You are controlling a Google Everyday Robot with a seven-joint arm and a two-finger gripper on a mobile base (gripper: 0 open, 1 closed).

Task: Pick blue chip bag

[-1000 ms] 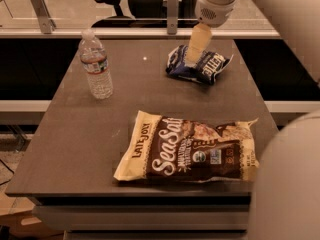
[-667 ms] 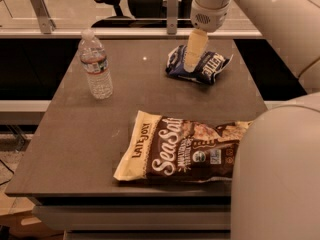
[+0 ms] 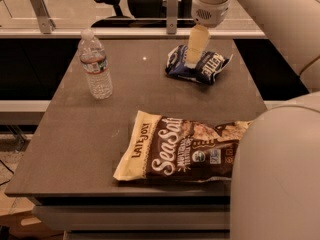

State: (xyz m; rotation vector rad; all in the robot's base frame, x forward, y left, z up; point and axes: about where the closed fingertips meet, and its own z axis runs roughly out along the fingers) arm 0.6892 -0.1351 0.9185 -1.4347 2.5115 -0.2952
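Observation:
The blue chip bag (image 3: 211, 64), small, dark navy and wrinkly with white lettering, lies on the far right part of the dark table (image 3: 145, 91). My gripper (image 3: 193, 60) hangs down from the white wrist (image 3: 212, 6) and stays above the bag, in front of its left half in the view, covering part of it. The bag rests on the table top.
A clear water bottle (image 3: 95, 66) stands upright at the far left. A large cream-and-brown Sea Salt chip bag (image 3: 175, 149) lies flat near the front edge. My white arm body (image 3: 280, 174) fills the lower right. A rail and an office chair (image 3: 112, 1) stand behind the table.
The gripper stays above the blue bag with hardly any shift. The white arm body has swung further into the lower right and now hides the right end of the Sea Salt bag.

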